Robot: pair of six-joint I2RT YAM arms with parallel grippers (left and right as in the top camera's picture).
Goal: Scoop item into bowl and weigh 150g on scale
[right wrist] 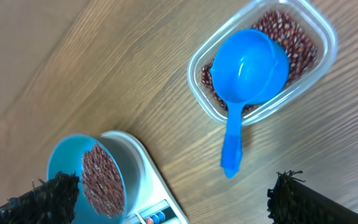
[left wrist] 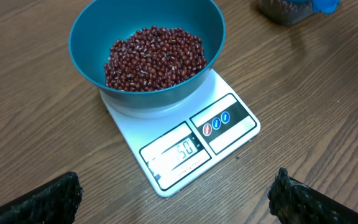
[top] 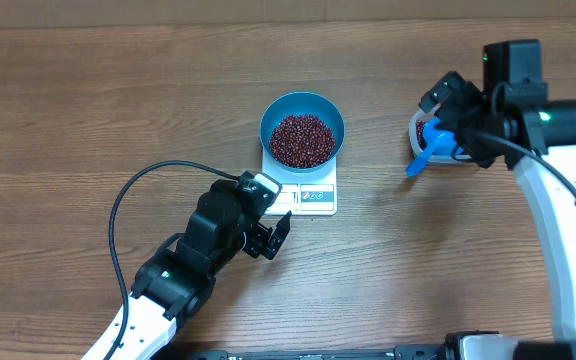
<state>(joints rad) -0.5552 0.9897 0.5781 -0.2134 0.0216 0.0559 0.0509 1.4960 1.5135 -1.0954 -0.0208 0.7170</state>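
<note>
Nearest, the left gripper (top: 271,238) is seen with its fingers spread wide and nothing between them, poised just short of the display edge of the scale (left wrist: 135,134). On the display (left wrist: 178,152), digits that seem to read 150 are shown, though the 1st is faint. Beyond it the bowl (left wrist: 86,50) is seated upright on the scale, and the beans (left wrist: 154,56) are heaped in its middle, well below the rim. Farther off to the right, the tub (right wrist: 328,46) is set on the table (top: 68,100), well apart from the scale. More beans are held in it, and the scoop (right wrist: 250,65) is laid across them, cup up and empty, its handle (right wrist: 230,146) jutting over the rim. The right gripper (right wrist: 173,199) is held above it, fingers wide apart, nothing gripped.

The scooping is judged finished, and checking the weight is taken as the step in hand. For a true reading, both grippers should be kept off the scale and bowl, and the table should not be jarred. The right arm is best lifted straight up, so that the handle is not caught. Should the figure fall short, only part-scoops should be added.
</note>
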